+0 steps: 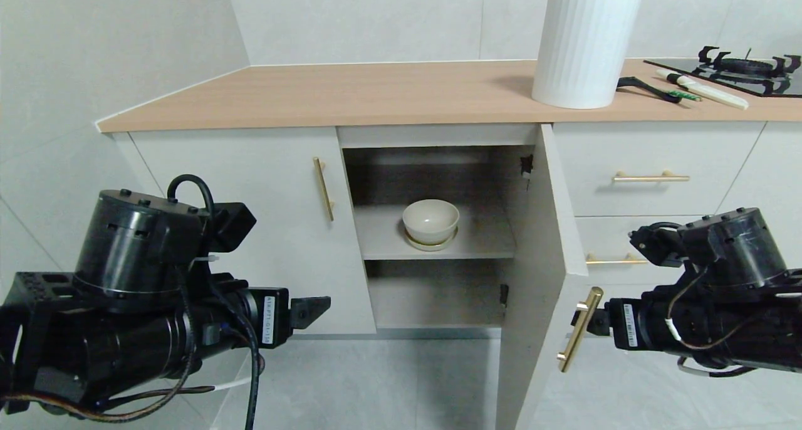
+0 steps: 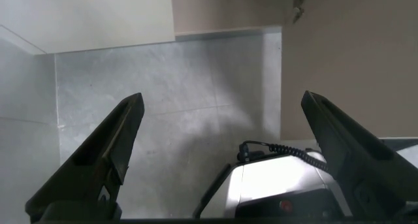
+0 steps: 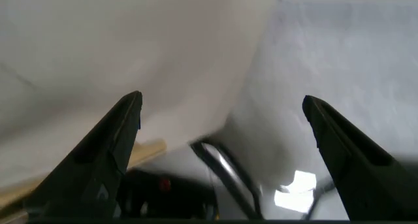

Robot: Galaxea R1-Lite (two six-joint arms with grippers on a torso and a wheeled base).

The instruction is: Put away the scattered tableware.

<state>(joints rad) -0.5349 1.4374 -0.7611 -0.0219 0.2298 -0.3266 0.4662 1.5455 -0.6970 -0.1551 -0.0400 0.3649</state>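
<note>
A cream bowl sits on a saucer on the middle shelf of the open cabinet. On the counter at the right lie a black-handled utensil, a small green piece and a long white utensil. My left gripper hangs low in front of the shut left door, its jaws open and empty. My right gripper is beside the gold handle of the swung-out door, open with nothing between its fingers.
A tall white ribbed vase stands on the wooden counter. A black gas hob is at the far right. Two drawers with gold handles sit right of the cabinet. Grey tiled floor lies below.
</note>
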